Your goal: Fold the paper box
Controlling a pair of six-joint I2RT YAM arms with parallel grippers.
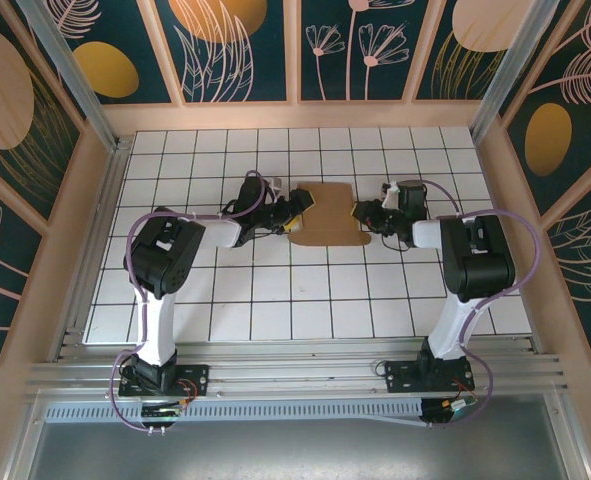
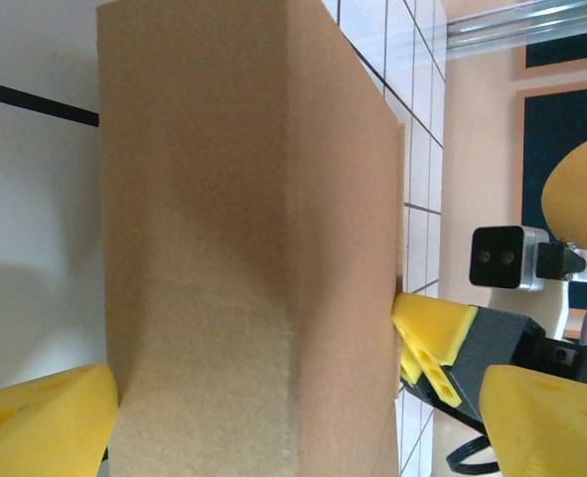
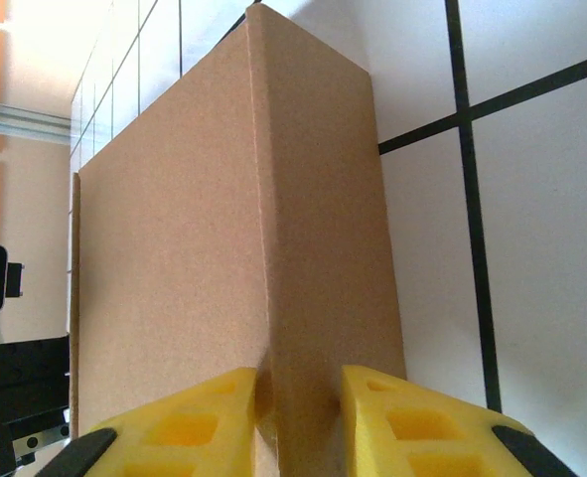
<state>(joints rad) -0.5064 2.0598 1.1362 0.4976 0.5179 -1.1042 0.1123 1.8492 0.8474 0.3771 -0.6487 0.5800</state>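
The paper box (image 1: pixel 325 213) is a small flat box of plain brown cardboard lying on the white tiled table (image 1: pixel 275 300) between my two arms. My left gripper (image 1: pixel 300 205) stands open at its left end. In the left wrist view the box (image 2: pixel 243 248) lies between the two wide-apart yellow fingers (image 2: pixel 35 422), and the right-hand finger is well clear of it. My right gripper (image 1: pixel 363 213) is shut on the box's right end. In the right wrist view its fingers (image 3: pixel 412 417) pinch a cardboard wall (image 3: pixel 323 248). The right gripper's yellow tips (image 2: pixel 427 338) show at the box's right end.
The table is gridded with black lines and fenced by beige-framed dark walls (image 1: pixel 85 250) on the left, right and back. An aluminium rail (image 1: pixel 295 375) runs along the near edge where both arm bases are bolted. Open tiles lie in front of and behind the box.
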